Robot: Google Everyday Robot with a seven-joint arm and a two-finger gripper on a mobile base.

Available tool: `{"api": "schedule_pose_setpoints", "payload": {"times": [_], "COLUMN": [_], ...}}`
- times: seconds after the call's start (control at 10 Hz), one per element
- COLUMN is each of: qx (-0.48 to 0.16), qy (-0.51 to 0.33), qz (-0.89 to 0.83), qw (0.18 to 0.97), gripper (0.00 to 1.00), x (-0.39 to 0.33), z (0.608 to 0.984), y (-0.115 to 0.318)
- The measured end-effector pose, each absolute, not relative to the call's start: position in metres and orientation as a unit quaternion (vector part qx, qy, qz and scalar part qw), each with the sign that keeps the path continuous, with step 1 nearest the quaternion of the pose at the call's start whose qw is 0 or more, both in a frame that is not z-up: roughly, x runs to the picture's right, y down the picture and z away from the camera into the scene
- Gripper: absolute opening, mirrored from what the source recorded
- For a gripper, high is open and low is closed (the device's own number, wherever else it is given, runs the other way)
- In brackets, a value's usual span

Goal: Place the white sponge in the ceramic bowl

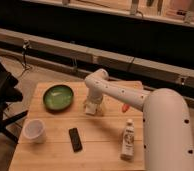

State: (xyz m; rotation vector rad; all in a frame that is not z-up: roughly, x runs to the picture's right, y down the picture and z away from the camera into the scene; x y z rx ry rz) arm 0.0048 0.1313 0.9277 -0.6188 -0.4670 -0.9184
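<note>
The ceramic bowl [58, 97], round with a glossy green inside, sits at the back left of the wooden table [105, 145]. My gripper [92, 107] points down at the table just right of the bowl. A small whitish block, the white sponge [91, 110], shows at the gripper's tip, on or just above the wood. I cannot tell whether the sponge is gripped. The arm [120, 95] reaches in from the right.
A white cup [34, 130] stands at the front left. A black remote [75, 139] lies at the front middle. A tall white bottle [127, 140] stands at the front right. A small orange object [125, 106] lies behind the arm. A dark chair [0, 100] stands left of the table.
</note>
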Motion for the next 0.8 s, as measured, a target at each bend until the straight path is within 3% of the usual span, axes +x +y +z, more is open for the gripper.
{"api": "schedule_pose_setpoints", "payload": {"times": [0.6,0.8], "qx": [-0.277,-0.279], "qy": [-0.207,-0.215], "qz": [-0.435,-0.434], "qw": [0.832,0.829], "gripper": [0.21,0.17], "x": [0.005,0.007], "z": [0.915,0.916], "y": [0.126,0.131]}}
